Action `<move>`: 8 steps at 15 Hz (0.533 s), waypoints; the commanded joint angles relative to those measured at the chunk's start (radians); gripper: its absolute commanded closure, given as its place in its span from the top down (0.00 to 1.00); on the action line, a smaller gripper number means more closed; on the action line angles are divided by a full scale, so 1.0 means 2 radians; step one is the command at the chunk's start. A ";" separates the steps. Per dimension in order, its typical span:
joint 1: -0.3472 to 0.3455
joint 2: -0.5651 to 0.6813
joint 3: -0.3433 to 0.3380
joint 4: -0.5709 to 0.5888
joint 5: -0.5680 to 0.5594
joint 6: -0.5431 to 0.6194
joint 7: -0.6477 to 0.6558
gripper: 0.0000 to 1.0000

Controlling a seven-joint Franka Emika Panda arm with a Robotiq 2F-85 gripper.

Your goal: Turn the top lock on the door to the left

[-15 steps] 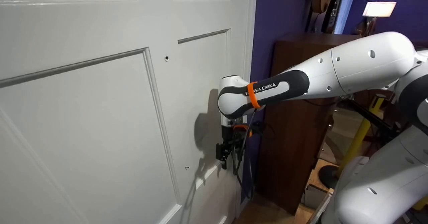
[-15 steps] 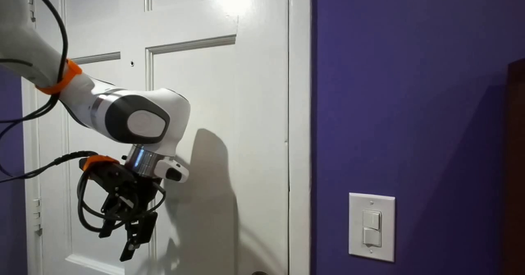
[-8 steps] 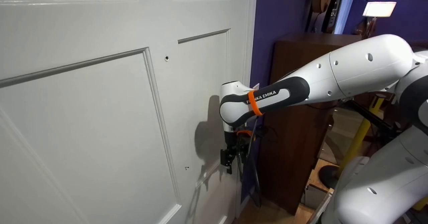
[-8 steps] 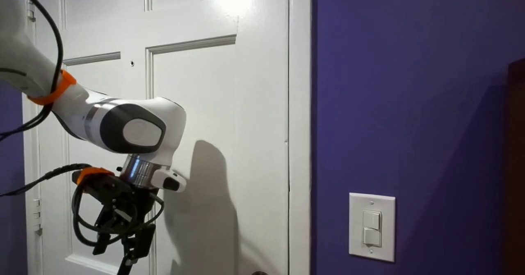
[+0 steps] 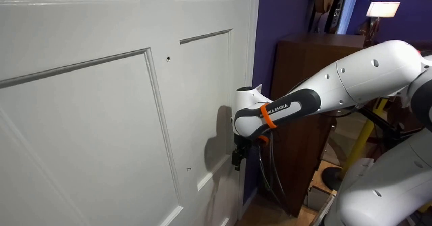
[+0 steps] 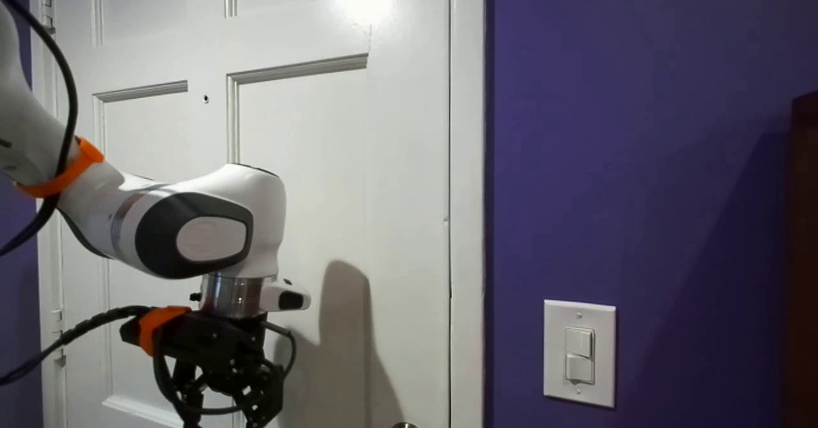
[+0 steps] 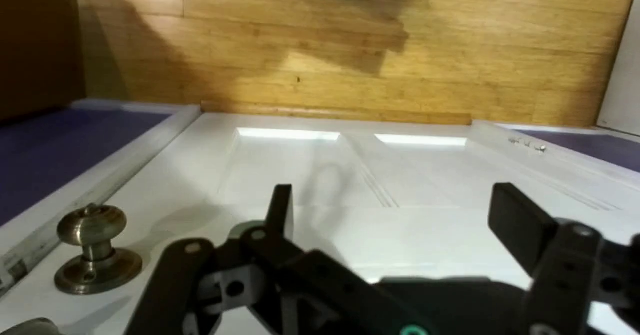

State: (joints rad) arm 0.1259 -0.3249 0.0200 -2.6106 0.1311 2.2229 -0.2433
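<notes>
1. Nearest, the arm (image 5: pixel 378 71) is sinking, and the pincer (image 7: pixel 393 200) is swinging out of its tilt to point almost straight down, shifting towards the knob-side edge of the door (image 5: pixel 111 111). This is probably serving the approach; turning is seemingly not yet beginning.
2. The fingers (image 7: pixel 520 225) of the pincer are standing well apart, with nothing between them, and are aiming floorward.
3. No counter is showing, so the door's edges are serving for places: near the knob-side edge, what is probably the top lock (image 7: pixel 32 328) is peeking in at the wrist view's corner, above the knob (image 7: pixel 98 251).
4. Most of that lock is falling outside the wrist view, so its pointing and long axis are going unread.
5. The door is standing upright within its frame (image 6: pixel 468 223), its long axis presumably running up from the floor (image 7: pixel 260 70).
</notes>
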 commanded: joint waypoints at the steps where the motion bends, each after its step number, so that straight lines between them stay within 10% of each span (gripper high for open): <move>1: -0.001 -0.002 -0.009 -0.008 0.006 0.015 -0.018 1.00; 8: -0.001 -0.008 -0.019 -0.016 0.012 0.026 -0.035 1.00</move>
State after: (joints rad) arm 0.1257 -0.3403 -0.0186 -2.6430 0.1550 2.2776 -0.3131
